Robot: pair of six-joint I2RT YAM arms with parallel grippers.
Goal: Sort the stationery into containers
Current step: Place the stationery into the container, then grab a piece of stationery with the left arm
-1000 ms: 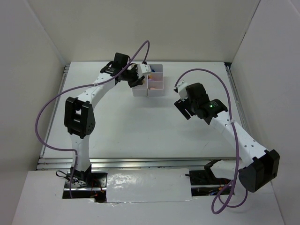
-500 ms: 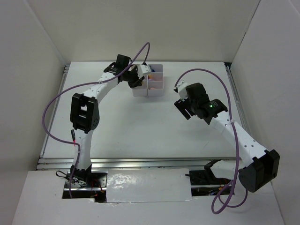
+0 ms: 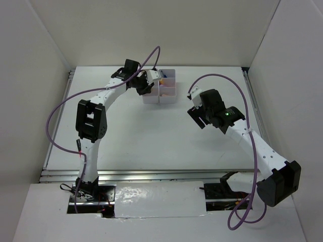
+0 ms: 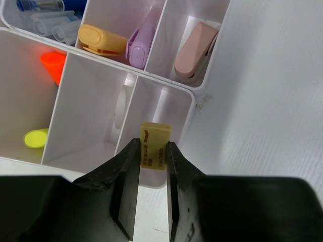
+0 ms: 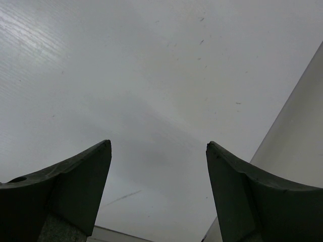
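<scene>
The white bins (image 3: pixel 166 93) stand at the back middle of the table. My left gripper (image 3: pixel 151 80) hangs over their left side, shut on a tan eraser (image 4: pixel 153 146) above a bin compartment (image 4: pixel 171 101). Other compartments hold a pink marker (image 4: pixel 196 50), a yellow item (image 4: pixel 101 40), a purple item (image 4: pixel 139 45), a clear tape ring (image 4: pixel 120 108), an orange cap (image 4: pixel 53 63) and a yellow cap (image 4: pixel 35 138). My right gripper (image 3: pixel 197 117) is open and empty to the right of the bins, over bare table (image 5: pixel 151 101).
White walls close the table on the left, back and right. A wall edge (image 5: pixel 298 116) shows close to my right gripper. Purple cables loop above both arms.
My left gripper has moved lower over the bins with the eraser in it. The right arm has not moved.
</scene>
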